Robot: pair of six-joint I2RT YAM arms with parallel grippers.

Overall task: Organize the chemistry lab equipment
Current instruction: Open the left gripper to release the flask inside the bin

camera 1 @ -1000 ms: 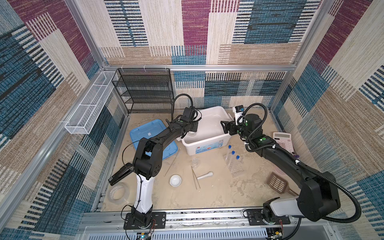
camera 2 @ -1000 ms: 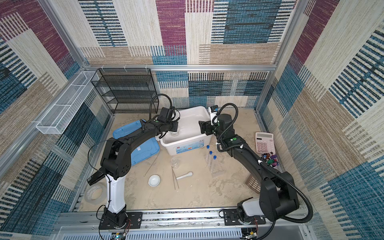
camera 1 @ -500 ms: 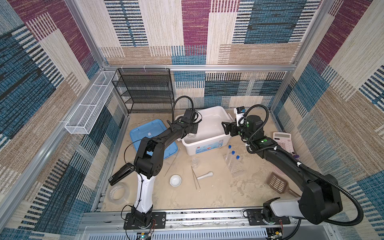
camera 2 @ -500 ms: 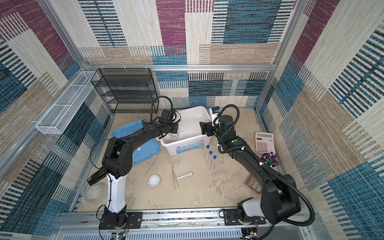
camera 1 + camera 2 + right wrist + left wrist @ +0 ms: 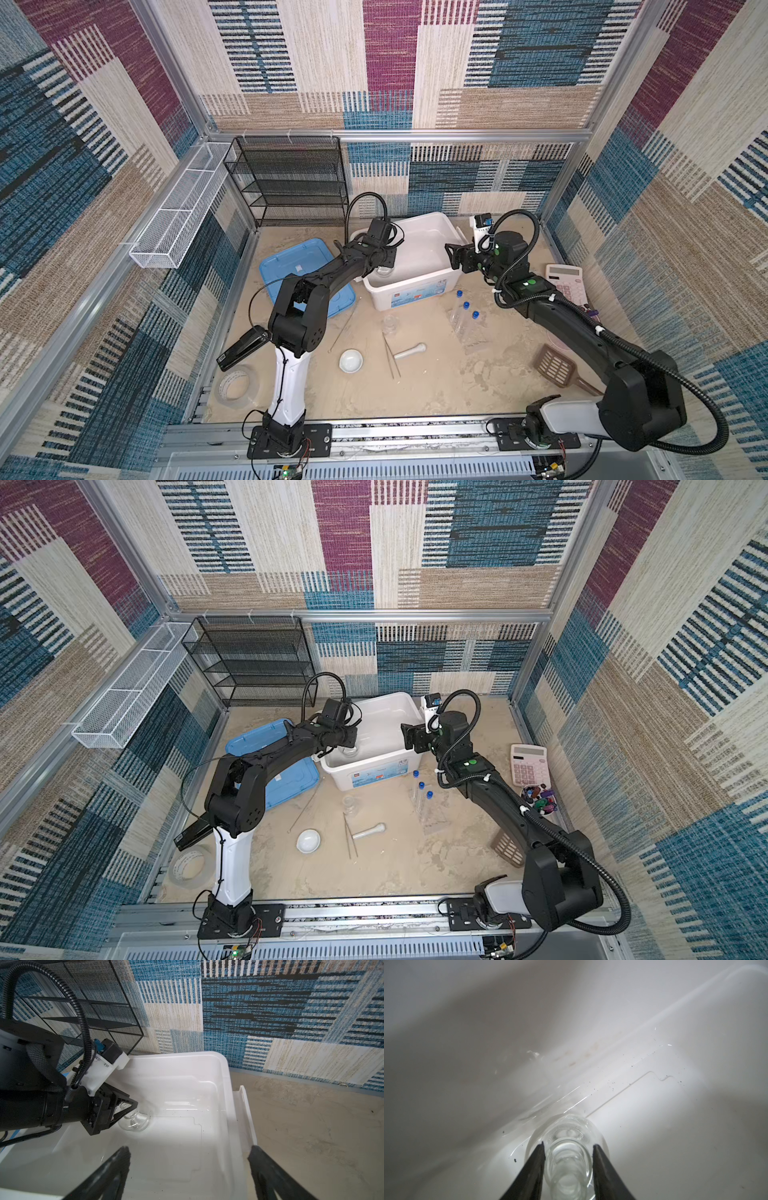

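Left pincer (image 5: pixel 568 1144) brackets the neck of the small glass flask (image 5: pixel 566 1129), bulb resting just past its tips on the white bin (image 5: pixel 488 1022) floor for storage (gripping or merely flanking, I cannot tell), while right pincer (image 5: pixel 188 1149) hovers alongside, spread wide, empty.

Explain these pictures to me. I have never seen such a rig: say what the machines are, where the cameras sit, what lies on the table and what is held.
These are two robot arms, a left arm and a right arm, at the front of a sandy table; each ends in a two-fingered gripper. Both top views come from one camera head overhead, so they look nearly alike. The other two come from cameras on the wrists. On the table are a white bin, a blue lid, a white bowl, a pestle, tweezers, three blue-capped tubes and a pink calculator. The left gripper reaches into the bin, fingers either side of a clear glass flask's neck; whether they press on it I cannot tell. The right gripper hangs open over the bin's edge, holding nothing.
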